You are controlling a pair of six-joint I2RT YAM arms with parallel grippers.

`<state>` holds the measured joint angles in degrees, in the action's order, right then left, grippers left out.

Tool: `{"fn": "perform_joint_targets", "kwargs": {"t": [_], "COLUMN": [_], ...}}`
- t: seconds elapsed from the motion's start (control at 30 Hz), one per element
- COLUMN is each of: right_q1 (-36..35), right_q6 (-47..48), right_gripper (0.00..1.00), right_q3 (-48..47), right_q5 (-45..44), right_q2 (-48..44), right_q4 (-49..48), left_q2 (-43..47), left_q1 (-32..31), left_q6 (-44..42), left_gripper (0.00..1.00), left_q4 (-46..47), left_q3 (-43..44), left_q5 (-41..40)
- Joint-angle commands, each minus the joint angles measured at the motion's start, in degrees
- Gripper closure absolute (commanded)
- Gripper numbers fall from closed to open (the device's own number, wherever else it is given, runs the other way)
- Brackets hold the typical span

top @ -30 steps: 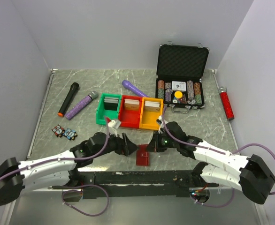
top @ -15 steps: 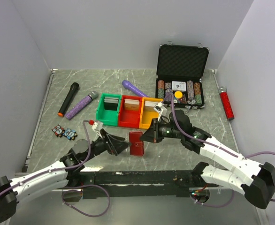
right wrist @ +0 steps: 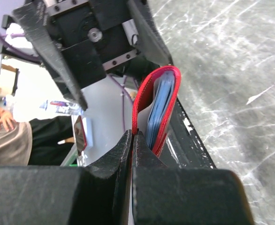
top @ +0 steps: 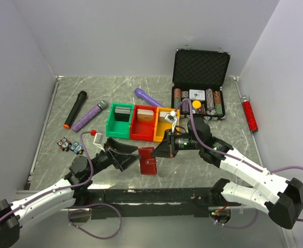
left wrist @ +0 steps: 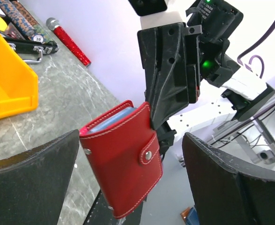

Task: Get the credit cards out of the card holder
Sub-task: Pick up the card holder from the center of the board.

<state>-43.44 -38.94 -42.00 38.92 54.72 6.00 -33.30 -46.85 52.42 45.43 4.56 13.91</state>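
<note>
Right claw [top: 159, 150] tight on card holder [top: 148, 160] edge; left claw [top: 132, 156] wide apart just beside.

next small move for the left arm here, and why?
Probably ease the open left gripper forward and close on the free side of the card holder. The right gripper is shut on one edge, holding it up. The holder sits between the left fingers, untouched, and its snap tab looks fastened, so it needs a second grip before opening.

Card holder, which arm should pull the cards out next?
Likely right, once the left takes over the holder. The right gripper is shut on the card holder, holding it up; the left gripper is open, empty and facing it.
</note>
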Motion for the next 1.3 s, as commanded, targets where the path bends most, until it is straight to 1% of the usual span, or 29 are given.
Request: {"fn": "perform_joint_targets", "kwargs": {"t": [0.0,0.2,0.3,0.4,0.53,0.63,0.73,0.8,0.87,0.9,0.93,0.97,1.03,1.07,1.1,1.17,1.2,1.27], "right_q1": [0.37,0.37,0.37,0.37,0.37,0.37,0.37,0.38,0.46,0.38,0.37,0.37,0.37,0.37,0.37,0.2,-0.06,-0.68], "right_q6": [-0.17,1.06,1.15,0.53,0.18,1.14,1.58,1.85,2.11,2.02,2.2,2.63,4.73,6.84,8.69,14.39,16.85,19.59], "right_gripper": [1.0,1.0,1.0,1.0,1.0,1.0,1.0,1.0,1.0,1.0,1.0,0.98,0.71,0.52,0.37,0.24,0.2,0.16], "right_q3": [-2.91,-5.11,-5.55,-5.46,-6.34,-7.31,-7.83,-8.01,-8.01,-7.92,-8.01,-8.36,-10.37,-11.86,-14.14,-20.11,-23.19,-26.54], "right_q5": [3.45,3.97,4.5,5.2,6.08,6.0,6.17,6.17,5.47,4.51,4.41,4.41,1.79,-0.92,-4.43,-13.38,-17.87,-24.21], "right_q2": [-0.31,-1.02,-0.84,-0.49,-0.14,-0.05,-0.14,-0.14,-0.23,-0.31,-0.23,0.21,0.74,1.18,1.7,3.19,3.9,4.34], "right_q4": [-4.33,-2.4,-2.57,-3.8,-4.51,-3.1,-2.4,-2.05,-1.17,-0.64,-0.29,0.32,4.17,7.59,11.97,21.81,25.43,29.76], "left_q2": [0.51,1.4,-0.53,-4.39,-9.06,-10.64,-11.08,-10.91,-10.39,-9.86,-9.07,-8.28,-6.26,-5.47,-5.03,-4.84,-5.19,-7.03], "left_q1": [1.06,1.41,1.41,1.5,1.59,2.29,2.46,2.55,2.55,2.64,2.55,2.55,2.64,2.64,2.55,2.64,2.64,2.55], "left_q6": [2.07,1.01,1.54,1.45,2.59,4.09,5.14,5.58,5.85,5.59,5.32,5.67,6.72,7.07,6.99,6.2,5.5,3.05], "left_gripper": [0.04,0.04,0.04,0.05,0.12,0.25,0.47,0.59,0.68,0.79,0.99,0.99,0.99,0.99,0.99,0.99,0.99,0.99], "left_q4": [4.5,1.77,4.74,7.38,13.96,18.28,21.01,21.63,21.46,20.24,18.4,14.29,6.02,2.85,-1.18,-9.61,-13.4,-22.97], "left_q3": [-0.95,-0.16,0.1,1.41,2.47,2.21,1.42,1.33,1.59,1.94,2.38,3.08,5.01,5.98,7.29,10.89,13.17,18.36], "left_q5": [2.17,2.08,3.66,6.64,10.78,11.93,12.19,12.54,13.33,13.51,13.34,12.03,8.34,7.02,5.61,1.84,0.52,-2.21]}}
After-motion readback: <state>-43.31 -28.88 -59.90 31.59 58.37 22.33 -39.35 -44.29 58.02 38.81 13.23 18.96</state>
